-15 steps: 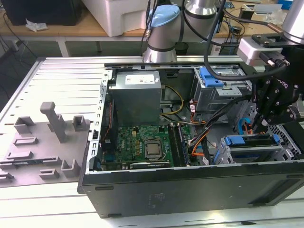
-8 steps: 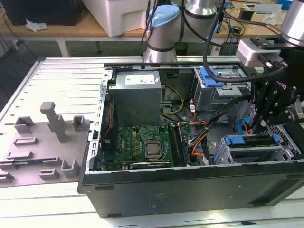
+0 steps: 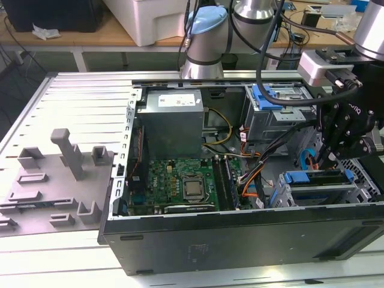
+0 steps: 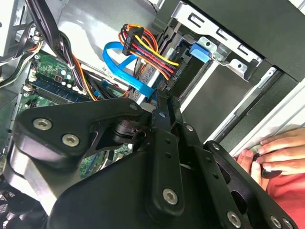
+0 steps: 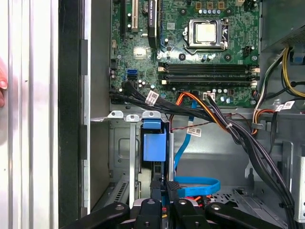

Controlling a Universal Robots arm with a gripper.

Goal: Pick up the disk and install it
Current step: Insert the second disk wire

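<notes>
Item: the disk (image 3: 320,179) | Look: flat drive edged by a blue plastic bracket, dark top edge | Pose: standing on edge, upright in the silver cage's slot at the case's front corner, exterior view's right | Wrist views: blue bracket end (image 5: 154,143) shows between cage rails | State: apparently seated, depth unclear

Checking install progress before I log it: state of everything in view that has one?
computer case: open on top, lying on its side.
disk: on edge in a slot of the drive cage, blue bracket showing.
end effector: at the drive cage, in line with the disk.
CPU socket: uncovered, chip bare.
hand: resting beside the case.
</notes>
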